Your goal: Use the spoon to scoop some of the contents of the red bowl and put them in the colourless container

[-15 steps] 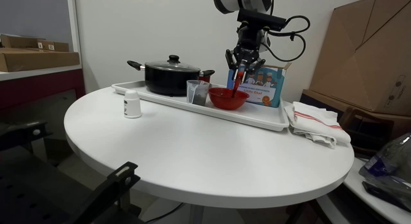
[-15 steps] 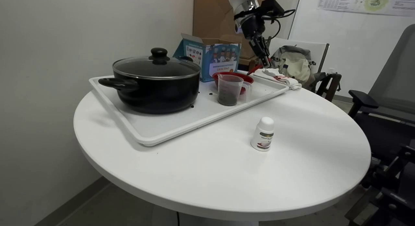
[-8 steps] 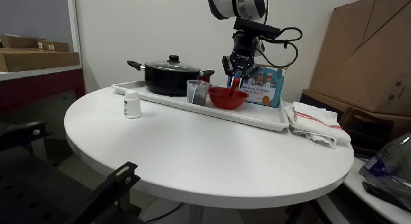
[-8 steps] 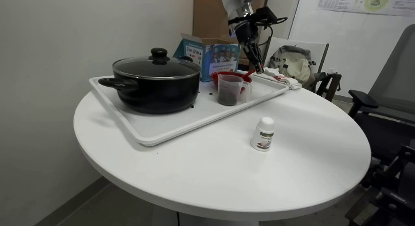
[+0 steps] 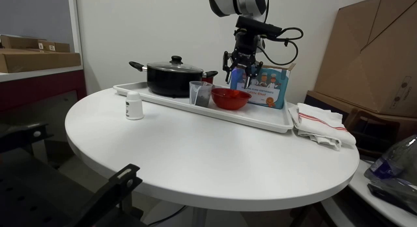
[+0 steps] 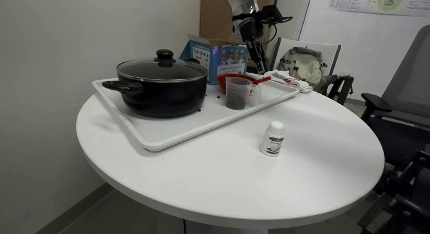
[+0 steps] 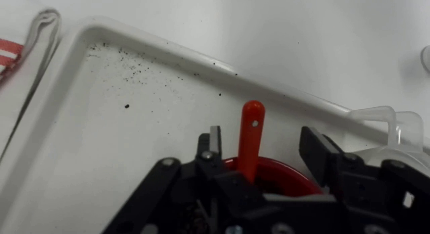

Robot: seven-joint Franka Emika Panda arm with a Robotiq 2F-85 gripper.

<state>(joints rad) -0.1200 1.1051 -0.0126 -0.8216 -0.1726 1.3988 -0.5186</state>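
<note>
Your gripper [image 5: 237, 83] hangs above the red bowl [image 5: 230, 101], its jaws spread well apart. In an exterior view, the spoon [image 6: 263, 80] leans in the bowl, handle jutting past the right rim, scooping end hidden. The wrist view shows you that handle between the jaws, a gap on either side, and dark specks [image 7: 127, 106] strewn across the white tray [image 7: 100, 143]. There, in an exterior view, the colourless container [image 5: 199, 90] stands upright just left of the bowl, dark contents [image 5: 202, 101] in its lower part, with the black lidded pot [image 5: 172, 79] farther left. Your table [image 5: 208, 158] also carries a white bottle [image 5: 134, 106] at near left and a folded cloth [image 5: 321, 122] at right.
</note>
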